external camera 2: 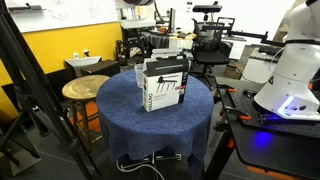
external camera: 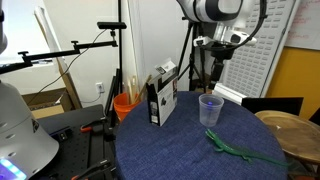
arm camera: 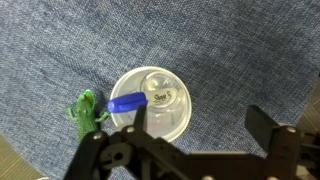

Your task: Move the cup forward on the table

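Cup point(arm camera: 150, 100) stands on table point(external camera: 170, 140), open room around, edge perhaps close.

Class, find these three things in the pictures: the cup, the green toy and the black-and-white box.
the cup point(external camera: 209, 112): in an exterior view, on its side wall.
the green toy point(arm camera: 86, 112): wrist view, on its body.
the box point(external camera 2: 165, 90): in an exterior view, on its front face.
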Available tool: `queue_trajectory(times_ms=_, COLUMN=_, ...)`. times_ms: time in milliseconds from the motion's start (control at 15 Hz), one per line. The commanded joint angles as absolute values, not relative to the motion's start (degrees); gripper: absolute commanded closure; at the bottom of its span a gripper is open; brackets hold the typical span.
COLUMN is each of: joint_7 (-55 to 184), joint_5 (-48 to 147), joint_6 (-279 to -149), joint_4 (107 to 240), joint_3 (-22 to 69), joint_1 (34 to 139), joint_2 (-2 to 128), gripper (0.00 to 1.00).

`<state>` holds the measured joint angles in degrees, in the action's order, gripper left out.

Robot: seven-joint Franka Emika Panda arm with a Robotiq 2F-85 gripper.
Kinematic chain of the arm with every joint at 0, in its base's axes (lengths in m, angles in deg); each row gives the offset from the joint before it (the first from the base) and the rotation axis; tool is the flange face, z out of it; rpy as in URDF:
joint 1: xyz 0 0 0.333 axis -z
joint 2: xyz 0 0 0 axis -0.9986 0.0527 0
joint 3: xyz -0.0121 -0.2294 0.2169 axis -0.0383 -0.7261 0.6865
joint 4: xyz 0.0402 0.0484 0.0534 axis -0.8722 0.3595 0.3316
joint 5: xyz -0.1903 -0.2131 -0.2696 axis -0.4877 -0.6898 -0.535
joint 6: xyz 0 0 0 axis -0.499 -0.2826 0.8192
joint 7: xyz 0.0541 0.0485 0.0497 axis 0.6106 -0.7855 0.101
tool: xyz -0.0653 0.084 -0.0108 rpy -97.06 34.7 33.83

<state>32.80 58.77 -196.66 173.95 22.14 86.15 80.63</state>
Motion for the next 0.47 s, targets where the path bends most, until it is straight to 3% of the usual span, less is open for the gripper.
queue_trajectory(times_ms=0, joint_7=32.7, joint_5=59.8, joint_6=-192.7, joint_4=176.9, joint_3=22.2, joint_1=85.7, joint_2=74.6, gripper=0.00)
queue_trajectory(times_ms=400, joint_7=32.9, joint_5=58.8, joint_6=-192.5, joint_4=175.9, joint_3=22.0, joint_1=85.6, joint_2=74.7, gripper=0.00)
